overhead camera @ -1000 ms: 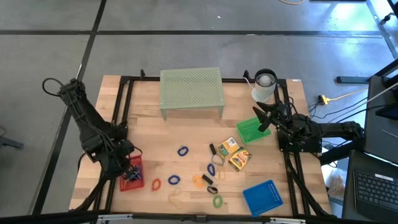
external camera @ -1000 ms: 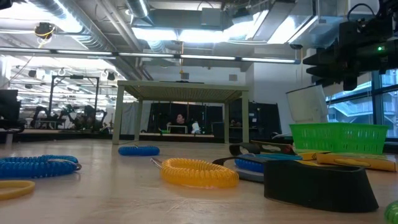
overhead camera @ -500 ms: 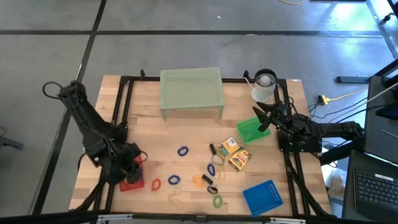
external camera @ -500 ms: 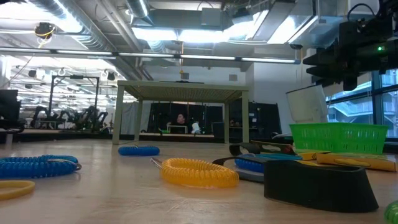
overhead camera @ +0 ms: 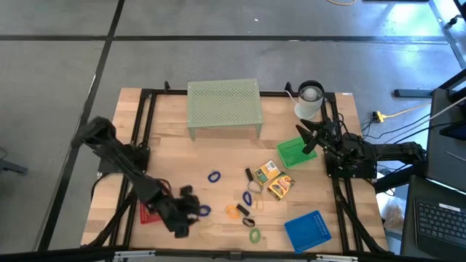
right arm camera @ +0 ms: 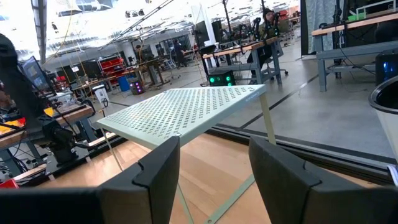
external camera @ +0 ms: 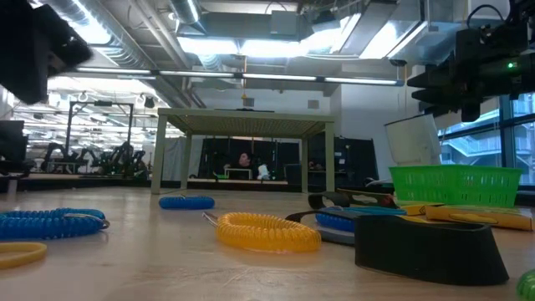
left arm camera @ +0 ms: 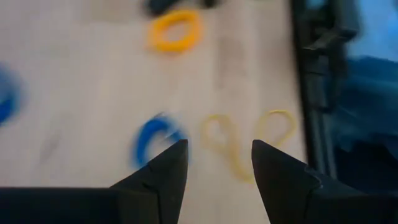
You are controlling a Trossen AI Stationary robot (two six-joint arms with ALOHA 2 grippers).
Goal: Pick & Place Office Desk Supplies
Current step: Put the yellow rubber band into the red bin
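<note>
Your left end effector (overhead camera: pixel 191 206) hovers low over the tabletop (overhead camera: pixel 182 156) just right of the red tray (overhead camera: pixel 149 213), fingers spread and empty, lined up on a blue ring (left arm camera: pixel 152 138) beside a yellow loop (left arm camera: pixel 249 134), probably the next pick. The other supplies lie loose mid-table: a second blue ring (overhead camera: pixel 213 176), an orange ring (overhead camera: pixel 232 211), two yellow boxes (overhead camera: pixel 274 180). Your right end effector (overhead camera: pixel 307 140) waits open over the green tray (overhead camera: pixel 293 153)
</note>
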